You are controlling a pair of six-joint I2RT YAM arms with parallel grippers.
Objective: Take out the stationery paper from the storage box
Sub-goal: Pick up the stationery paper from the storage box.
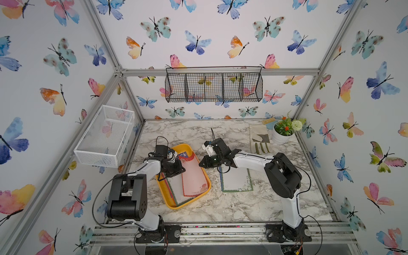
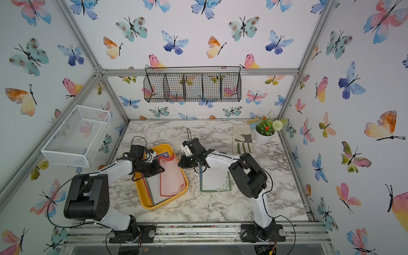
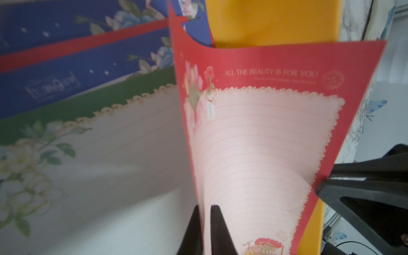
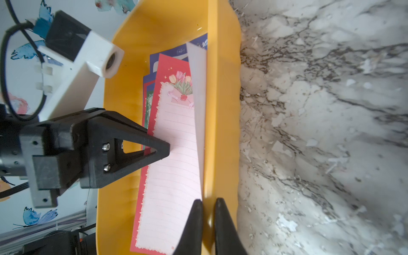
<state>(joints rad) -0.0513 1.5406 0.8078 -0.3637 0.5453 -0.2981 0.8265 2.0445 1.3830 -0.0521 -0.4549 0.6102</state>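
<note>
The left gripper pinches, nearly closed, an edge of the red-bordered pink stationery sheet inside the yellow-orange plastic storage box. A green-bordered sheet and blue sheets beneath it show only partly. The right gripper clamps the box's wall. Beyond, a green-framed sheet lies on the marble table, its far end hidden by the right arm. A pale glove lies farther back.

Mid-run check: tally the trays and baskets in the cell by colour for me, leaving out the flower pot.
Yellow-orange: storage box, on the table: 1
White: mesh basket, on the side wall: 1
Black: wire basket, on the back wall: 1
Total: 3
</note>
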